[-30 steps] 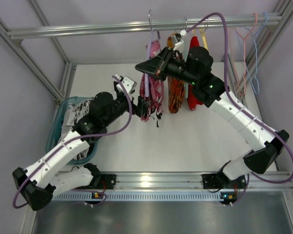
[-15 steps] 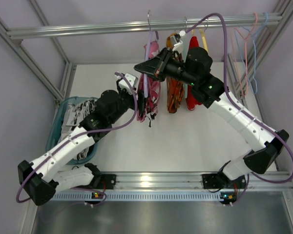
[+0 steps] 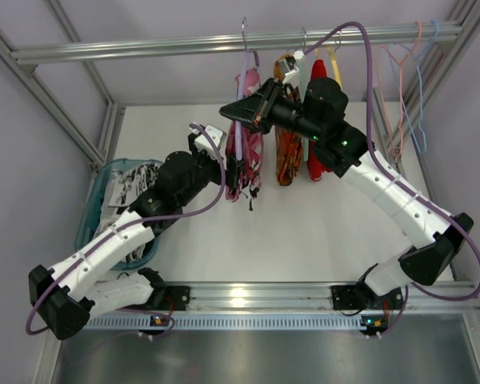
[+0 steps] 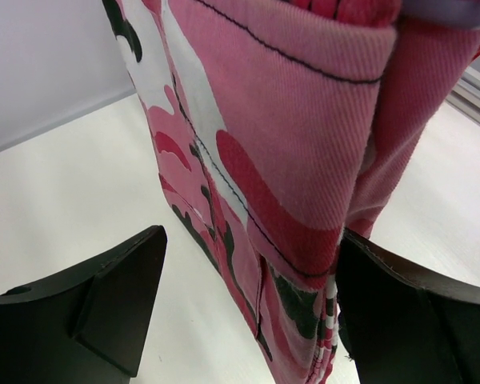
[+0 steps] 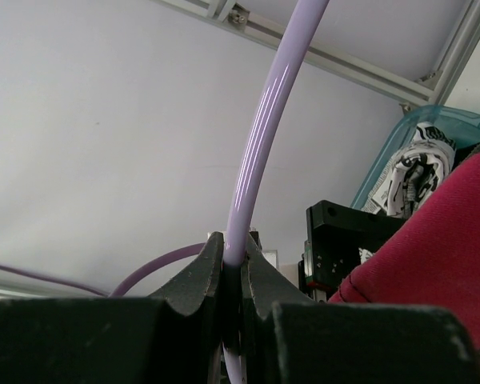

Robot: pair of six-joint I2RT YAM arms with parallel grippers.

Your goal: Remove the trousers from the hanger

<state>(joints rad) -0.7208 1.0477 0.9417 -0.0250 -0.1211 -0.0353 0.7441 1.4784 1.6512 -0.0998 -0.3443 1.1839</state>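
On the aluminium rail (image 3: 224, 44) at the back of the rig, the pink camouflage-patterned fabric trousers (image 3: 248, 156) hang draped over the thin lilac plastic hanger (image 5: 264, 136), well above the white bench (image 3: 320, 232). The right pincer (image 5: 232, 268) is clamped on the hanger's lilac rod. The left pincer (image 4: 256, 308) stands wide, the hanging cloth between its two black fingers (image 4: 116, 292) and one of them touching the fabric. We judge the main risk to be a shallow bite: if the left pincer closes on one outer layer only, the soft cloth may slide out as soon as it is pulled. A pull straight down could tighten the fold on the bar, twisting the hanger in the right pincer or tugging its hook off the rail. The dangling dark drawstrings could also snag, and the orange patterned garment (image 3: 286, 156) just beside could be dragged along. We cannot see how the trousers sit on the bar, since the right arm covers the hanger's shoulders from above. The left wrist view shows only a close stretch of cloth, and the red cloth at the edge of the right wrist view we cannot identify.
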